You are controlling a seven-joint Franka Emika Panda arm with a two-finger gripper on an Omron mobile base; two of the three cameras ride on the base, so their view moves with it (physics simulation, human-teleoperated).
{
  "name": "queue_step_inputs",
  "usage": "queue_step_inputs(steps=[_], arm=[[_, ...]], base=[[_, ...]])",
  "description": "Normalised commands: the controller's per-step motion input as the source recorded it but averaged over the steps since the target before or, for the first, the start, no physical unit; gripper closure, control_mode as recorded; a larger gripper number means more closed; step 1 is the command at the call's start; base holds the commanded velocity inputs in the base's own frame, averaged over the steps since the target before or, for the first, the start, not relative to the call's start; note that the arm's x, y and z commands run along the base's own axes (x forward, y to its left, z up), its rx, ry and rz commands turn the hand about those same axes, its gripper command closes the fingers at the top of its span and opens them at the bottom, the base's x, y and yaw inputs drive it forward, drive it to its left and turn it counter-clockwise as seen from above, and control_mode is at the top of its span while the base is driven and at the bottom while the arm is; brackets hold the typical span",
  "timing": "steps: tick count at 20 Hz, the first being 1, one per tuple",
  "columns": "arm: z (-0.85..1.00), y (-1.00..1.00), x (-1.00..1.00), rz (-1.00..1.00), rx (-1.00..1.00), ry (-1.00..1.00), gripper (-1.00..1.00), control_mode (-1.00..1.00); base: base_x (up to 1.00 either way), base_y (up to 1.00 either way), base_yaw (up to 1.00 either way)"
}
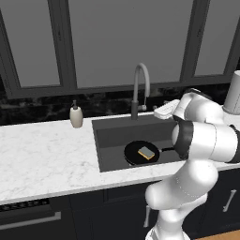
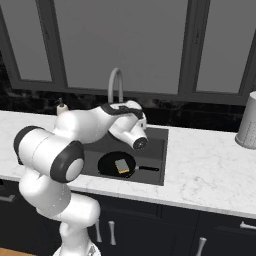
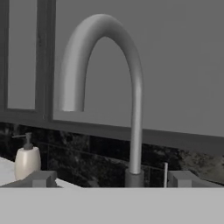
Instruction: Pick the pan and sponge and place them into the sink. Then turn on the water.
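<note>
The black pan (image 1: 135, 154) lies at the bottom of the dark sink (image 1: 112, 133), its thin handle pointing right. The yellow sponge (image 1: 146, 153) with its grey-green top rests inside the pan (image 2: 111, 164); the sponge (image 2: 121, 166) is off-centre to the right. No water runs from the tall grey gooseneck faucet (image 1: 140, 79). My gripper (image 3: 113, 179) hovers over the sink's back right part and faces the faucet (image 3: 134, 109) at close range. It is open, one fingertip on each side of the faucet's dark base, with nothing held. A thin lever (image 3: 165, 173) stands just right of that base.
A beige soap dispenser (image 1: 76, 116) stands on the white marble counter (image 1: 47, 154) left of the sink. A grey canister (image 2: 247, 122) stands on the counter at the far right. Dark windows and a black backsplash run behind the faucet.
</note>
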Motion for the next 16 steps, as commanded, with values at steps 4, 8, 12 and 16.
queue_step_inputs(steps=[4, 8, 12, 16], arm=[[0.0, 0.06, 0.21, 0.0, 0.0, 0.0, -1.0, -1.0], [-0.11, 0.0, 0.29, 0.0, 0.0, 0.0, -1.0, -1.0], [-0.11, 0.0, 0.24, 0.0, 0.0, 0.0, -1.0, -1.0], [-0.16, 0.0, 0.09, 0.0, 0.0, 0.0, -1.0, -1.0]], base=[[0.0, 0.0, 0.0], [0.0, 0.0, 0.0], [0.0, 0.0, 0.0], [0.0, 0.0, 0.0]])
